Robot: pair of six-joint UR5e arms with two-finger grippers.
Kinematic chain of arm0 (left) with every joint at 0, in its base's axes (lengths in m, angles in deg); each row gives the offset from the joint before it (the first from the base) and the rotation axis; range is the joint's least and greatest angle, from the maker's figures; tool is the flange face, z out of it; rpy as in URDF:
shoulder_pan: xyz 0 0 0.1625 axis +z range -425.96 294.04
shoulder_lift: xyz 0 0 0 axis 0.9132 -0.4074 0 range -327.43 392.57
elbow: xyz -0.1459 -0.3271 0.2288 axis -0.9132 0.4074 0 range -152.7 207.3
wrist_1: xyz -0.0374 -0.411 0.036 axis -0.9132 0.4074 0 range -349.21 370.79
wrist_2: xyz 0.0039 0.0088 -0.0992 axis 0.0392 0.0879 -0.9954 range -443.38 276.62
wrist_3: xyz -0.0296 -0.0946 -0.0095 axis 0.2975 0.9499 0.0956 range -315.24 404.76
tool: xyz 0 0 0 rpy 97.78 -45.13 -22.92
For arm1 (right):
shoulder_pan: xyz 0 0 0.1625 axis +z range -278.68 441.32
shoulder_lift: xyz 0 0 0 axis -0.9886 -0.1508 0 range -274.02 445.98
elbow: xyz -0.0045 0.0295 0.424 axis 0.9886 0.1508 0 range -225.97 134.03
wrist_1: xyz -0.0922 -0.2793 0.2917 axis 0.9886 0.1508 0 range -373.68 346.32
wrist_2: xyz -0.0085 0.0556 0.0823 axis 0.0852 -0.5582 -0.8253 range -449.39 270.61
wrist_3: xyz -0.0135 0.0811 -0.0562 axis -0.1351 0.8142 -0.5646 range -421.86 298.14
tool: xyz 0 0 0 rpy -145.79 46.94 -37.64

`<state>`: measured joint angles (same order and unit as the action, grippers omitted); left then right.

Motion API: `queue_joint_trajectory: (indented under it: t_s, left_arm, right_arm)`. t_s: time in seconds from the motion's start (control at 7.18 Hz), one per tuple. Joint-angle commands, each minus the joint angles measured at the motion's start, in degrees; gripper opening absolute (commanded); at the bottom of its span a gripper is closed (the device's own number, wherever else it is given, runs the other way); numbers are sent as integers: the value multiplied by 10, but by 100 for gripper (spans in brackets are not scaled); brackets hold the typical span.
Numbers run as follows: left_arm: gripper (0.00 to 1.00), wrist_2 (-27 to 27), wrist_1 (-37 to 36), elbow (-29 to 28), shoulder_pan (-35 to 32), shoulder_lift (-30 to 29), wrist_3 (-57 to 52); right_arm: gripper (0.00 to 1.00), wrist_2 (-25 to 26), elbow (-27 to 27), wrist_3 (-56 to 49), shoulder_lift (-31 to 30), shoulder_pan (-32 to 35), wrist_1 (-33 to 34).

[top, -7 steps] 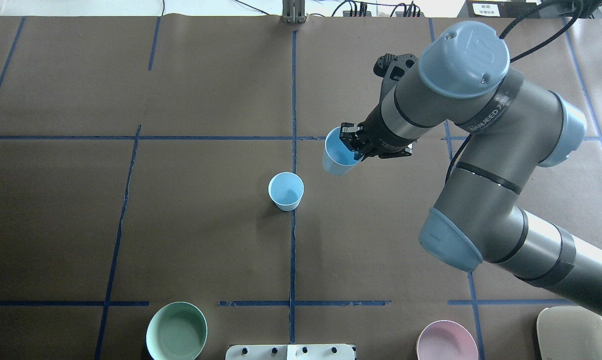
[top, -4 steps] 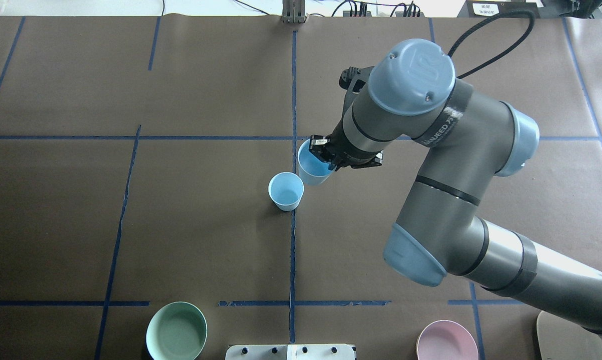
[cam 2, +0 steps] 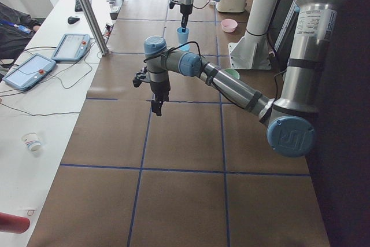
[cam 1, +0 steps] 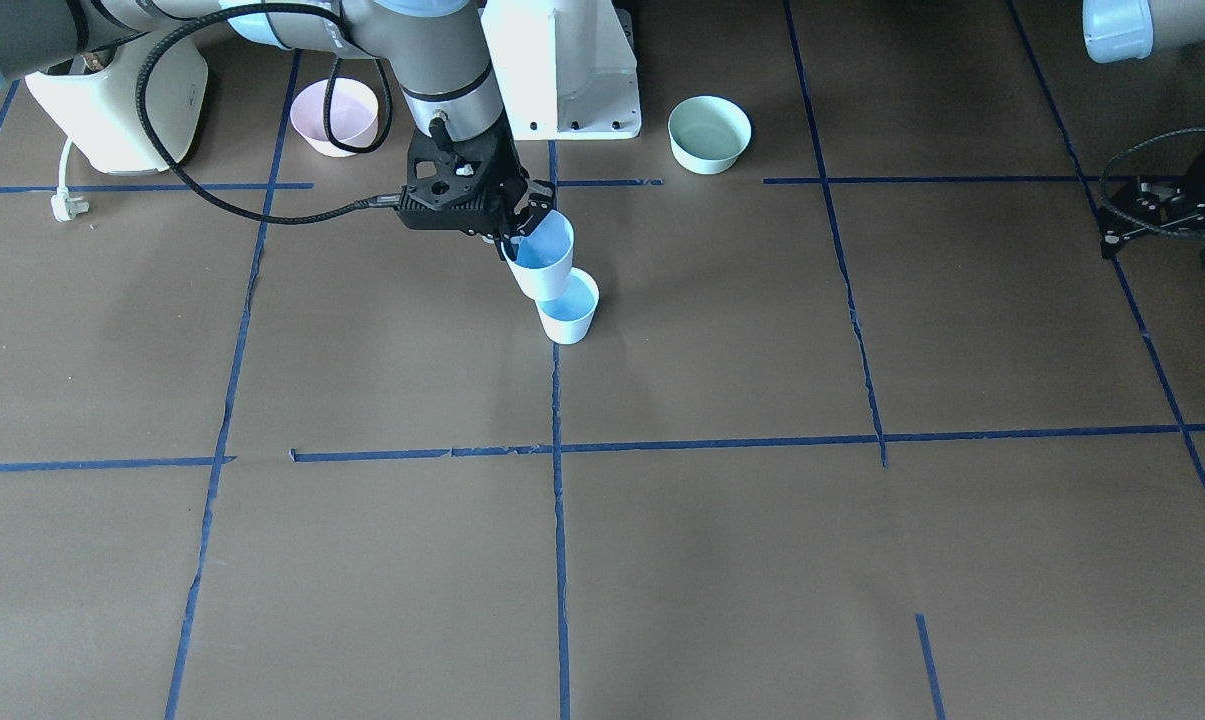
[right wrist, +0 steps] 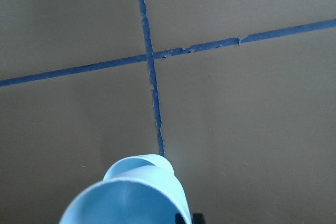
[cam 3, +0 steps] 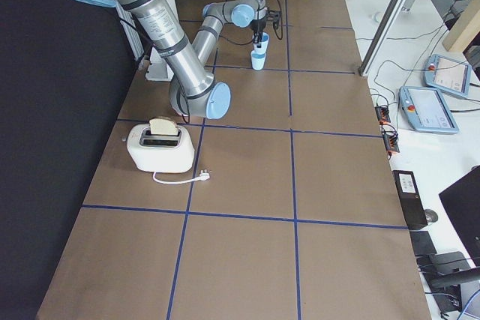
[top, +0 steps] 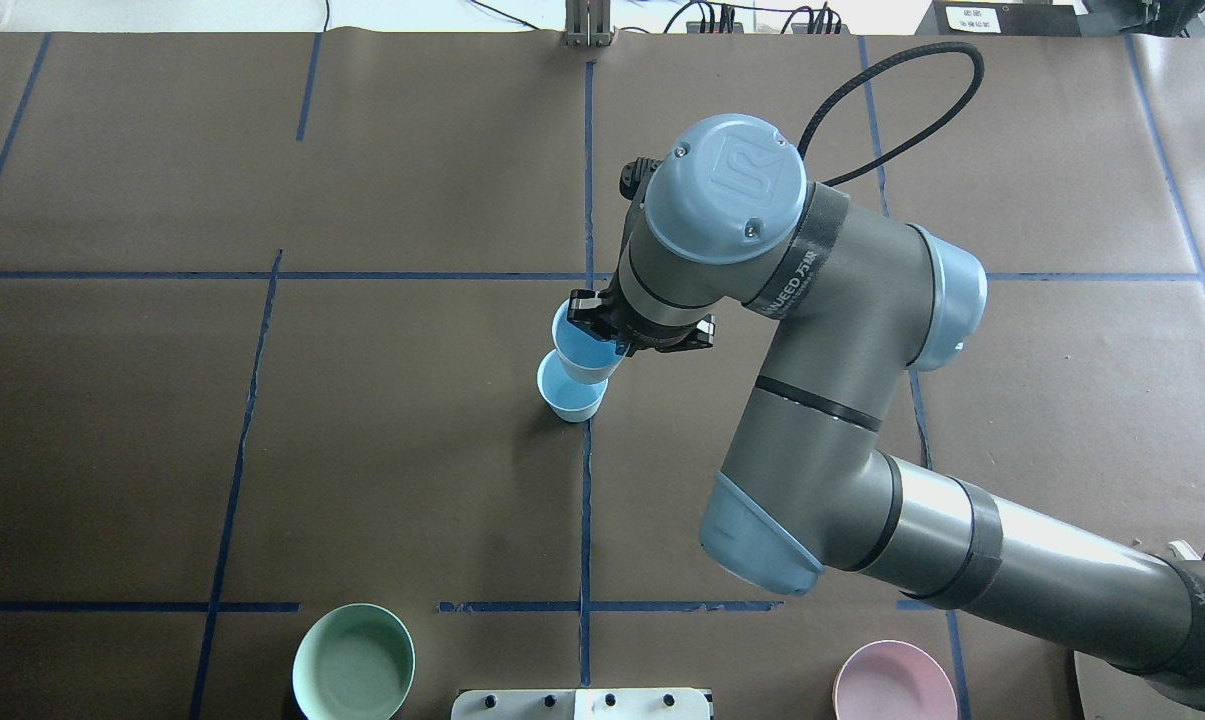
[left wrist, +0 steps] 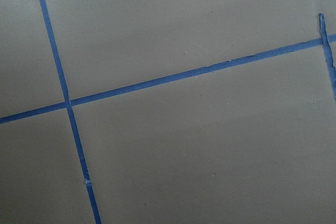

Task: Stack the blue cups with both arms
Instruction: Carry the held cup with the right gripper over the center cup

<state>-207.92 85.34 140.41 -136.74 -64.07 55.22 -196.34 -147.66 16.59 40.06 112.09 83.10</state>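
Tapered pale blue cups (cam 1: 568, 320), brighter inside

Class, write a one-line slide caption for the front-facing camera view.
Right gripper grips the upper blue cup by its rim, tilted, over the lower blue cup on the table.

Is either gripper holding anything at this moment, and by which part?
The right gripper holds the upper blue cup, pinched at its rim. The left gripper holds nothing.
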Motion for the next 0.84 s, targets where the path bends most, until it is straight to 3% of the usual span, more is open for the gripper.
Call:
queue_joint_trajectory:
  t_s: [0.0,0.42,0.56,0.7]
  left_arm:
    - [100,0,1,0,-3,0,-1]
    - [100,0,1,0,-4,0,-1]
    - [100,0,1,0,-4,0,0]
    - [100,0,1,0,-4,0,0]
  right_arm:
    - [0,8,9,0,7,-11,-1]
    - [3,13,12,0,8,-18,-1]
    - [7,13,12,0,10,-18,-2]
    - [19,12,12,0,12,-18,-4]
